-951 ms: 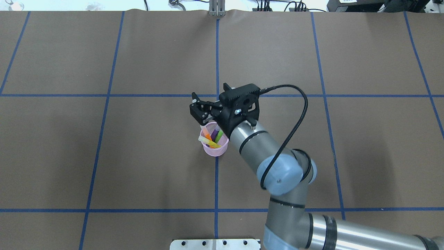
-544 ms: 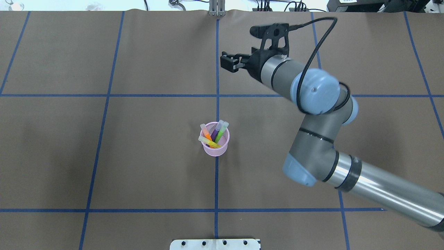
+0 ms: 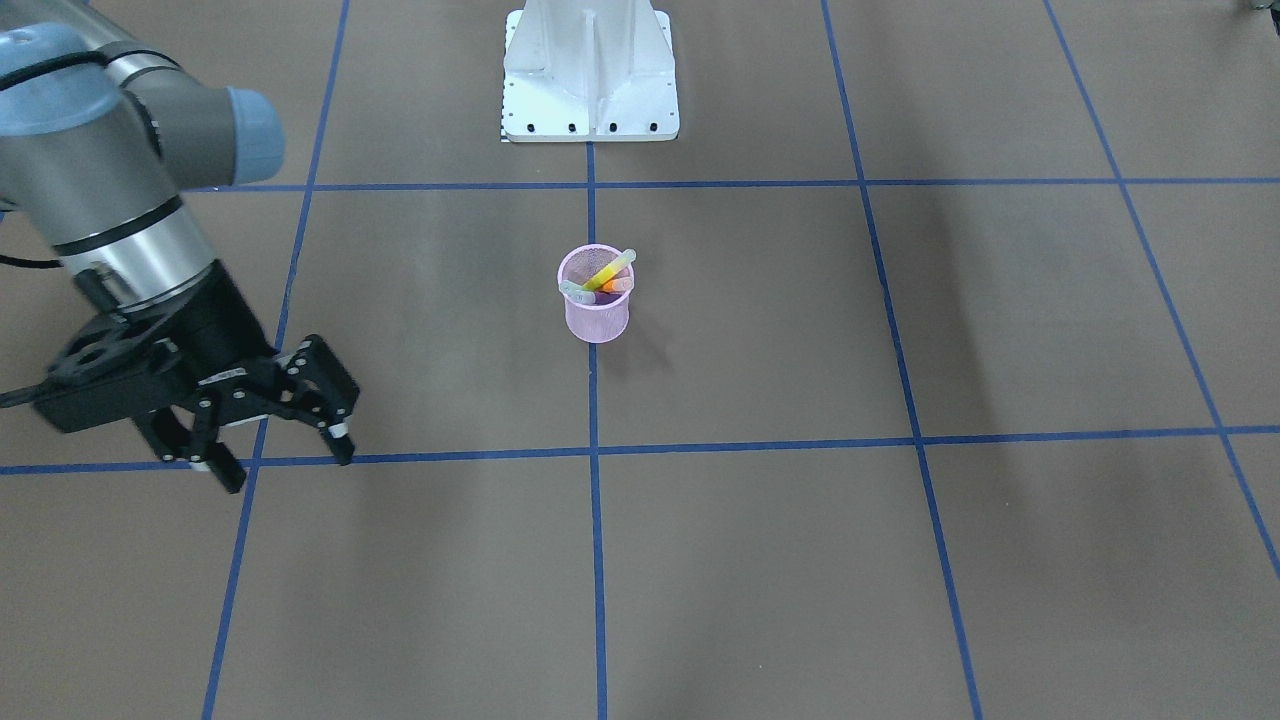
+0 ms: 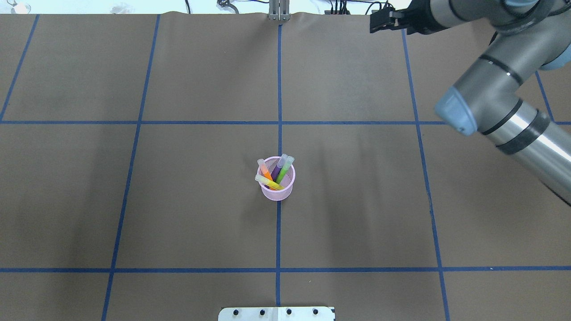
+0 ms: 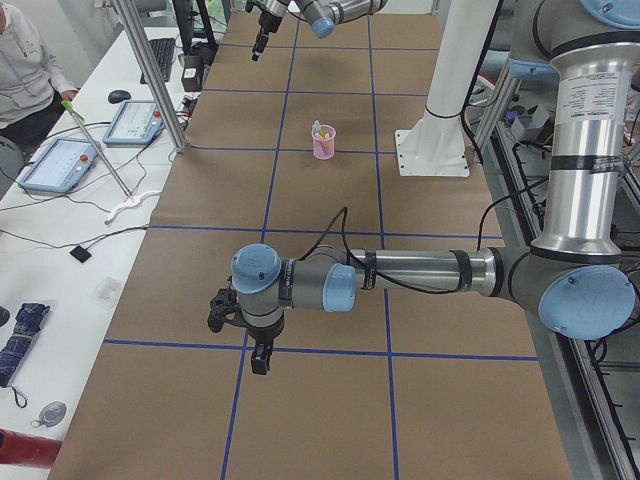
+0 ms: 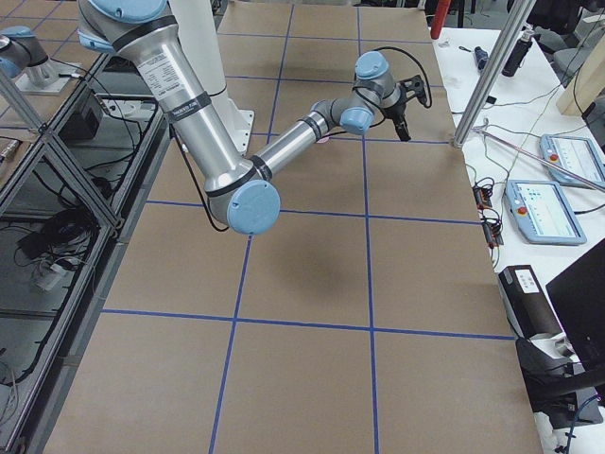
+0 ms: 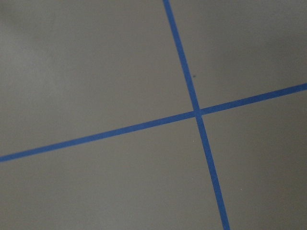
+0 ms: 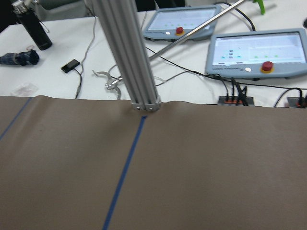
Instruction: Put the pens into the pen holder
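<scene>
The pink mesh pen holder (image 4: pixel 277 191) is standing upright right on the centre blue tape line (image 4: pixel 278 232) of the brown worktop (image 4: pixel 178 214), roughly mid-table. All four pens (image 3: pixel 607 275) are in it, caps up. Their long axes are nearer vertical than flat, but every one leans.

- The orange pen (image 4: pixel 266 171) tilts toward the robot's left and away from it.
- The purple pen (image 4: pixel 277 169) and green pen (image 4: pixel 283 171) lean side by side the other way, with their caps over the far-right bit of the rim.
- The yellow pen (image 4: pixel 270 183) is the flattest, laid across the mouth with its cap poking out over the rim on the robot's left.

On writing, there's a label sticker (image 5: pixel 585 95) on the upright tube of the left arm (image 5: pixel 585 200), but it's too small for me to read from here.

The right arm (image 4: pixel 495 84) is stretched way out toward the far edge on the robot's right, well apart from the holder. Its wrist is bent so the right claw (image 3: pixel 288 468) points down at the worktop, fingers spread wide with nothing between them.

The left arm's forearm is laid out level and low. The left claw (image 5: pixel 259 362) points straight down by a tape crossing. I only get that one from the table's end, so I can't tell if it's spread or closed.
</scene>
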`<state>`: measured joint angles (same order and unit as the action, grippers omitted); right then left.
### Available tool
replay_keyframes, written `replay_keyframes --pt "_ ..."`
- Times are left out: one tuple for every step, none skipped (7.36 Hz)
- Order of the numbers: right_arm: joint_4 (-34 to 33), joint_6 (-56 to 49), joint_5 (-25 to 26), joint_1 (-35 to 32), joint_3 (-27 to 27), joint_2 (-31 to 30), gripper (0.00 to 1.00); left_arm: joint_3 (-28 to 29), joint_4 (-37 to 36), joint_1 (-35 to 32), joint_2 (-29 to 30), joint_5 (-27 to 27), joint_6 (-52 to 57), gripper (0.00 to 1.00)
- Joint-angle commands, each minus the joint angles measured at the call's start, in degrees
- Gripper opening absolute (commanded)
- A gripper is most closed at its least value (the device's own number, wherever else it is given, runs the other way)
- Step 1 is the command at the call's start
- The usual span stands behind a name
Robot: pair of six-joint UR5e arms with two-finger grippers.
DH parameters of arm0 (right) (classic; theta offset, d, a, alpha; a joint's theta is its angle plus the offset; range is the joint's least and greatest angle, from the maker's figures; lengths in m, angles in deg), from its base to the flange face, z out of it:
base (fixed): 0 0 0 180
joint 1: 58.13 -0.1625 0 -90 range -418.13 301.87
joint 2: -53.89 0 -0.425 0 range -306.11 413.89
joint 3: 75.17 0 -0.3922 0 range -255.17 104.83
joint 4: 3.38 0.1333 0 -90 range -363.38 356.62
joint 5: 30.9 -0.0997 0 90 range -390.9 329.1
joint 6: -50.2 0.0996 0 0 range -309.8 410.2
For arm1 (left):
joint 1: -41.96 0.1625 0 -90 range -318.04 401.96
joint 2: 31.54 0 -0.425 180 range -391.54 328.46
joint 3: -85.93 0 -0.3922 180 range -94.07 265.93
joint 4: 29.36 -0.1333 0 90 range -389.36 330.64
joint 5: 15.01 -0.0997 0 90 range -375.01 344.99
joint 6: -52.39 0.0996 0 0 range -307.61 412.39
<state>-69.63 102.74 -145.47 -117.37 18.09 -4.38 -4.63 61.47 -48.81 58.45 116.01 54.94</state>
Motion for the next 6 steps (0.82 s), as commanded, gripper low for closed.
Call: replay_keyframes --pt "-12.6 -17.4 -10.0 -10.2 -3.0 -1.7 1.00 -3.0 -6.3 -0.2 0.1 0.4 -0.2 1.00" --pt "-15.8 -27.6 -10.2 -13.8 -5.2 -3.1 1.00 -5.9 -6.4 -0.4 -0.9 0.6 0.9 1.00" --pt "-16.6 -34.9 -12.3 -17.3 -8.1 -4.5 1.00 -6.8 -6.5 -0.2 -1.3 1.3 0.8 1.00" --pt "-16.6 -42.0 -14.8 -21.1 -11.8 -5.9 1.00 -7.2 -6.0 -0.3 -1.4 3.3 1.1 1.00" --pt "-16.7 -48.2 -16.5 -24.1 -13.5 -9.2 1.00 -7.6 -5.8 -0.2 -1.1 3.4 1.1 1.00" --pt "-16.3 -50.8 -16.5 -26.4 -13.5 -14.0 1.00 -7.7 -5.5 -0.2 -1.2 3.3 1.2 1.00"
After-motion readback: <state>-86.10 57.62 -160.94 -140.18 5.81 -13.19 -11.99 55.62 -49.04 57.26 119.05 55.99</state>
